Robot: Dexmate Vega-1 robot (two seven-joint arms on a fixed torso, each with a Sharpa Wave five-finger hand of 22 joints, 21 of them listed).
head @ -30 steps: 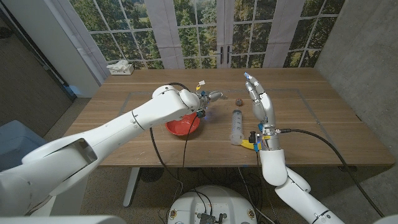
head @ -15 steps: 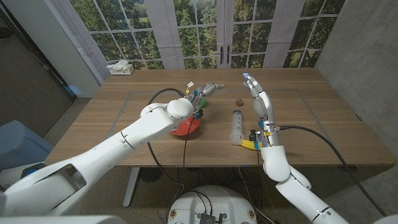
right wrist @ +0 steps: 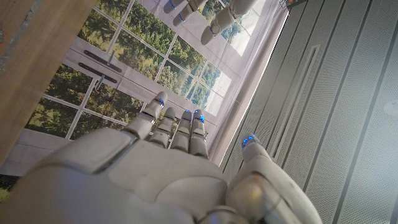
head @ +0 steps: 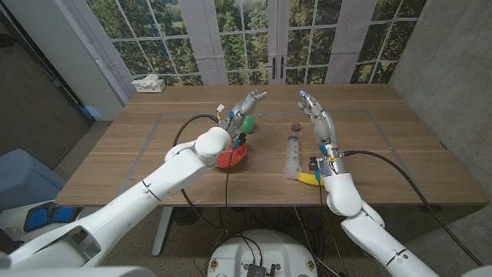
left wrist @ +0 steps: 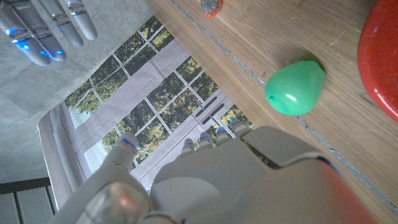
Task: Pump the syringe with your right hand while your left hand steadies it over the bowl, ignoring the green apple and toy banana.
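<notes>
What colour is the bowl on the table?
The bowl is red. It shows best in the head view, just behind the left arm.

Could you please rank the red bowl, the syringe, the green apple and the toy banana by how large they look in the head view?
1. Syringe, roughly matching the red bowl, which the left arm partly covers, so their order is unsure.
2. Green apple and toy banana both look small and partly hidden; too close to rank.
</notes>
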